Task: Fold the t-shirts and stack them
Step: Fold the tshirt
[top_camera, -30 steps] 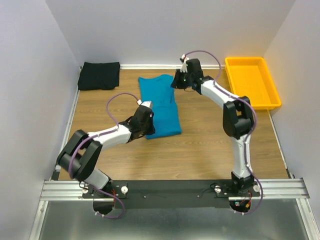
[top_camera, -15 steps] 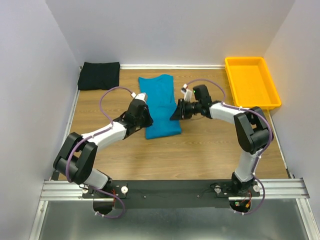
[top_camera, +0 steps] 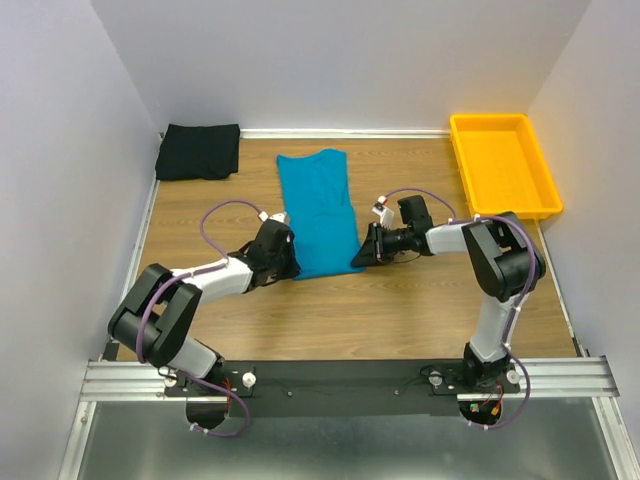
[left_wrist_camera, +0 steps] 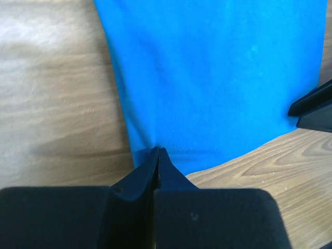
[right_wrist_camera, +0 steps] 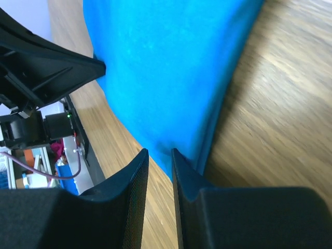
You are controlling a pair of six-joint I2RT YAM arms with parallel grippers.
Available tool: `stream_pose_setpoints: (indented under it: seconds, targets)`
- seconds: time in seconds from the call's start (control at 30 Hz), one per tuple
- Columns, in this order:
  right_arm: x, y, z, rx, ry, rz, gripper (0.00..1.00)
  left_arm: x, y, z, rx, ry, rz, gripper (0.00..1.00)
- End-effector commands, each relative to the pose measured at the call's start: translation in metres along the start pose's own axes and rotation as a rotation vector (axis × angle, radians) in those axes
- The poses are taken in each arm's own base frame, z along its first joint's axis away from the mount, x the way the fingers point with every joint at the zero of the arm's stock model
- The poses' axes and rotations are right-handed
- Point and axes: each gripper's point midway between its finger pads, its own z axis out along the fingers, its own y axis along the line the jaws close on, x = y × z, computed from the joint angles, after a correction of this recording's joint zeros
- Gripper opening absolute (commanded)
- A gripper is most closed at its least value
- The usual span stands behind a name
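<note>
- Your left gripper has its two fingers pressed tight together. They pinch the near left corner of the bright teal-blue cloth t-shirt, right at its hem.
- Your right gripper has its fingers a little apart, with only a thin gap between them. The near right corner of the teal shirt shows through that gap. You cannot tell from here if the fingers squeeze the cloth.
- From above, you see both grippers low on the table. The left gripper and the right gripper sit at the two near corners of the shirt, one on each side.
- The teal shirt lies flat as a long, narrow strip. It runs from the far side of the brown wooden table toward you, in the middle.
- The black cloth t-shirt is a folded pile in the far left corner, well apart from the teal one.
- The yellow plastic tray sits in the far right corner, near the right arm.
</note>
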Motion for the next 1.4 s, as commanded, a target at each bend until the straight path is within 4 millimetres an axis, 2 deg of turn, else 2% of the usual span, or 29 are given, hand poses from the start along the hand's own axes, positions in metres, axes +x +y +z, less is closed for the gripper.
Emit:
stream_pose_setpoints:
  seconds: [0.0, 0.13, 0.2, 0.3, 0.43, 0.47, 0.53, 0.57, 0.67, 0.77, 0.83, 0.9, 0.93, 1.0, 1.03, 1.13, 1.17, 1.23, 1.3, 1.33, 1.37]
  targets:
    - [-0.002, 0.006, -0.012, -0.01, -0.031, -0.033, 0.32, 0.02, 0.03, -0.01, -0.122, 0.022, -0.043, 0.04]
    - [-0.013, 0.046, -0.021, -0.091, -0.046, -0.079, 0.36, 0.002, 0.022, -0.029, -0.1, -0.061, -0.064, 0.08]
    - [-0.014, 0.071, -0.014, -0.128, -0.03, -0.13, 0.37, -0.007, 0.023, -0.037, -0.108, -0.105, -0.081, 0.12]
    - [-0.006, 0.096, 0.006, -0.171, 0.008, -0.166, 0.38, -0.024, 0.019, -0.053, -0.106, -0.187, -0.116, 0.19]
    - [-0.001, 0.114, 0.039, -0.26, 0.009, -0.146, 0.39, -0.04, 0.022, -0.071, -0.127, -0.278, -0.177, 0.21]
    - [0.008, 0.104, 0.052, -0.26, 0.034, -0.113, 0.39, -0.04, 0.029, -0.074, -0.156, -0.288, -0.188, 0.22]
    - [0.012, 0.102, 0.065, -0.271, 0.044, -0.092, 0.4, -0.039, 0.033, -0.077, -0.172, -0.298, -0.211, 0.24]
    - [0.02, 0.087, 0.075, -0.252, 0.068, -0.064, 0.4, -0.039, 0.034, -0.078, -0.172, -0.301, -0.214, 0.24]
    - [0.028, 0.059, 0.091, -0.198, 0.078, -0.012, 0.4, -0.039, 0.035, -0.079, -0.171, -0.306, -0.223, 0.25]
    - [0.031, 0.044, 0.096, -0.158, 0.07, 0.015, 0.4, -0.037, 0.036, -0.079, -0.176, -0.3, -0.223, 0.25]
    - [0.029, 0.052, 0.092, -0.169, 0.067, 0.015, 0.4, -0.037, 0.036, -0.078, -0.177, -0.297, -0.22, 0.25]
    - [0.022, 0.065, 0.084, -0.182, 0.049, -0.011, 0.4, -0.038, 0.035, -0.079, -0.174, -0.3, -0.214, 0.27]
    - [0.012, 0.081, 0.077, -0.195, 0.021, -0.081, 0.4, -0.039, 0.035, -0.078, -0.175, -0.301, -0.211, 0.27]
    - [0.006, 0.081, 0.07, -0.121, 0.024, -0.097, 0.41, -0.042, 0.033, -0.077, -0.159, -0.302, -0.196, 0.28]
    - [-0.006, 0.087, 0.065, -0.107, 0.0, -0.163, 0.43, -0.041, 0.034, -0.073, -0.162, -0.29, -0.192, 0.29]
    - [-0.033, 0.099, 0.044, -0.111, -0.053, -0.169, 0.43, -0.052, 0.03, -0.065, -0.15, -0.287, -0.158, 0.29]
    - [-0.051, 0.1, 0.034, -0.131, -0.081, -0.168, 0.43, -0.066, 0.024, -0.064, -0.13, -0.315, -0.155, 0.29]
    - [-0.069, 0.097, 0.028, -0.131, -0.113, -0.168, 0.43, -0.074, 0.023, -0.054, -0.122, -0.304, -0.121, 0.27]
    - [-0.093, 0.084, 0.023, -0.12, -0.154, -0.162, 0.43, -0.099, 0.016, -0.048, -0.075, -0.326, -0.125, 0.25]
    - [-0.098, 0.079, 0.023, -0.121, -0.156, -0.149, 0.43, -0.096, 0.023, -0.035, -0.085, -0.281, -0.128, 0.24]
    - [-0.106, 0.074, 0.019, -0.137, -0.157, -0.141, 0.43, -0.119, 0.014, -0.033, -0.045, -0.313, -0.125, 0.21]
